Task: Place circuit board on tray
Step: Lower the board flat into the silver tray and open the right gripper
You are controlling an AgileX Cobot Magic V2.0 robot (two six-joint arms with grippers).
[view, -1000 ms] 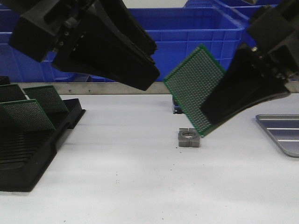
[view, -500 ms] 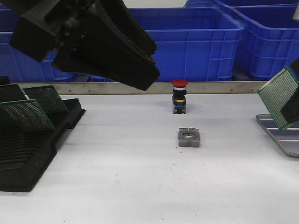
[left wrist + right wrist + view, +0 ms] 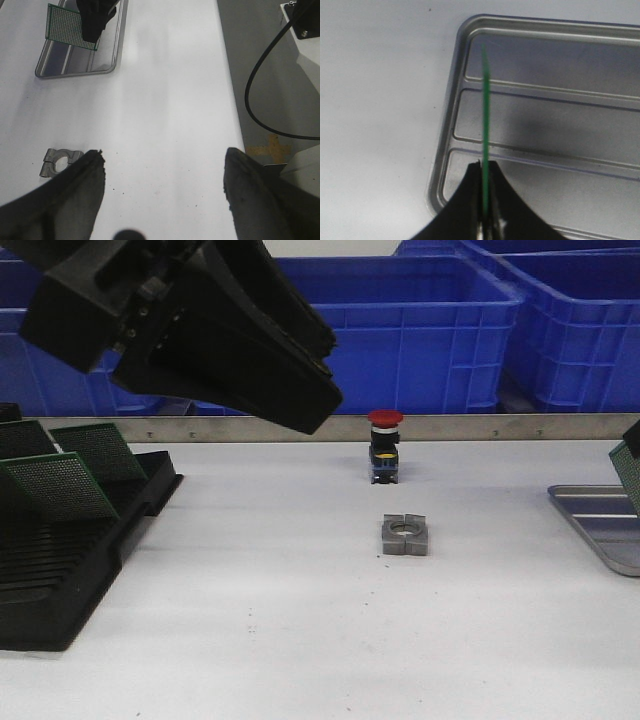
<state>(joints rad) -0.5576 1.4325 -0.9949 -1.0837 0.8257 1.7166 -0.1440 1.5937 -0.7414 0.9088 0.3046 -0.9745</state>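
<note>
Since a second ago: right hand [image 3: 485,220] and board [image 3: 630,472] gone from mid-view to the far right, now over the tray [image 3: 600,525]; push-button [image 3: 385,447], hidden behind the board back then, now in plain sight.

Far left on the white surface [image 3: 300,620]: black rack [image 3: 70,550] with several green boards [image 3: 65,485] leaning in its slots. Above it, filling the upper left of the front view, the left hand [image 3: 162,175], raised off the surface, fingers [image 3: 75,200] spread wide apart, nothing between them. Below that hand in its wrist view, a small grey metal block [image 3: 60,161] with a round cut-out, lying flat; same block near the middle of the front view. Behind the block, toward the back edge, the push-button with red cap, upright. Along the back, blue bins [image 3: 430,330] in a row.

Far right: grey tray with raised rim and pale ribs, flat on the surface, cut off by the front view's edge. Over it, the board, only a green corner showing at the front view's right edge. In the left wrist view, the board seen whole, tilted, pinched at one edge by the dark right hand, hanging over the tray's near part. In the right wrist view, the board seen edge-on as a thin green line, clamped between closed fingers [image 3: 462,212], the tray's ribbed floor beneath. Contact between board and tray: cannot tell.
</note>
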